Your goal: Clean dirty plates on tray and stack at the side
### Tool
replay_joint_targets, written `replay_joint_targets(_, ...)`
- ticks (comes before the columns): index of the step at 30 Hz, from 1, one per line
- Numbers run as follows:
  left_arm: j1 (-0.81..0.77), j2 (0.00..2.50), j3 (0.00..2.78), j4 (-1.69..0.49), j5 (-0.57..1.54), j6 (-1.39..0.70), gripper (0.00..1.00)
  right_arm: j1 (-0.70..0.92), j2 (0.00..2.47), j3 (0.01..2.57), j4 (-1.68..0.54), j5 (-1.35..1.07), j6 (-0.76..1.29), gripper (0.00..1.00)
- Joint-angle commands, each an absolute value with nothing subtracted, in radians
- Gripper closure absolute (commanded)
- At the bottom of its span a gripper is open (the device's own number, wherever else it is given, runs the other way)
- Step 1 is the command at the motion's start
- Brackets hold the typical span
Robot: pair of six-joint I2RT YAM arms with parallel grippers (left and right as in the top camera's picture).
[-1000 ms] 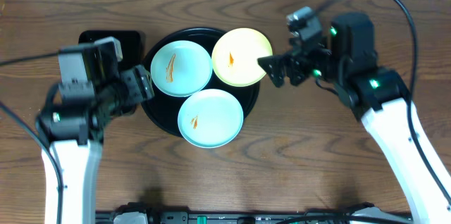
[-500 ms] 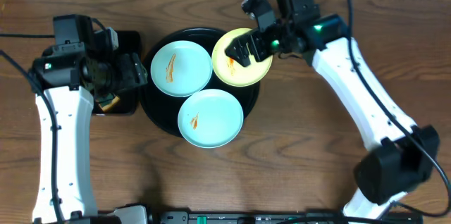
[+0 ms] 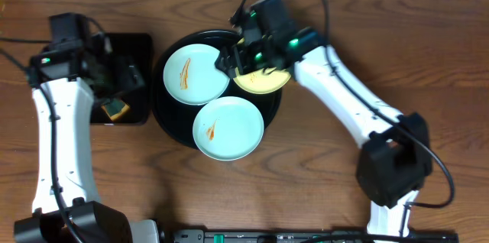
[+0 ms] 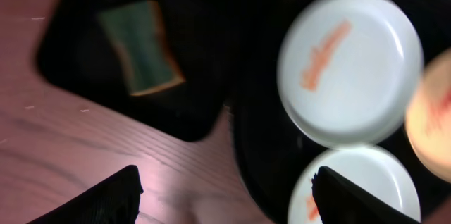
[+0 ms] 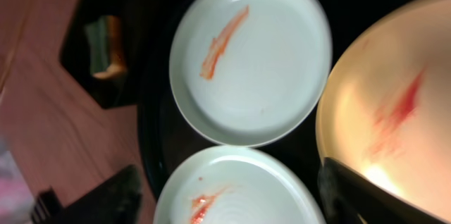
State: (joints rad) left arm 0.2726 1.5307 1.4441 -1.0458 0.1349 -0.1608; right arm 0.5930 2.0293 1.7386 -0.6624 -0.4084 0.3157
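The round black tray (image 3: 163,115) holds three plates. One blue-green plate (image 3: 196,75) lies at its upper left, with an orange streak. A second blue-green plate (image 3: 228,128) lies at the front, also streaked. The pale yellow plate (image 3: 266,82) at the upper right is partly hidden under my right gripper (image 3: 237,59). That gripper is open and empty above the plates (image 5: 232,196); the right wrist view shows the streaked yellow plate (image 5: 394,118) and both blue-green ones (image 5: 254,62) (image 5: 239,189). My left gripper (image 3: 126,79) is open and empty (image 4: 225,196), over the left side.
A smaller rectangular black tray (image 3: 141,44) stands left of the round tray and holds a green-and-yellow sponge (image 3: 114,108), which also shows in the left wrist view (image 4: 141,44). Bare wooden table (image 3: 321,166) lies to the right and front.
My right arm has swung left, from beside the yellow plate to above it and the tray. My left arm has moved down and left over the rectangular tray.
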Motion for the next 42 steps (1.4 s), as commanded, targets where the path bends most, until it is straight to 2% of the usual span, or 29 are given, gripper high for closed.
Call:
replay_joint_targets(1, 0.322, 1.531, 1.457, -1.034, 0.080, -0.204, 0.21, 0.624, 2.067, 1.758, -0.678, -0.306, 0.450, 0.30)
replay_joint_targets(11, 0.344, 1.532, 1.457, -0.974, 0.058, -0.204, 0.21, 0.656, 2.165, 1.758, -0.688, -0.219, 0.582, 0.51)
replay_joint_targets(17, 0.344, 1.532, 1.457, -0.971, 0.058, -0.204, 0.21, 0.660, 2.195, 1.758, -0.649, -0.210, 0.595, 0.69)
replay_joint_targets(42, 0.344, 1.586, 1.425, -0.962, 0.059, -0.204, 0.21, 0.703, 2.258, 1.758, -0.638, -0.094, 0.658, 0.74)
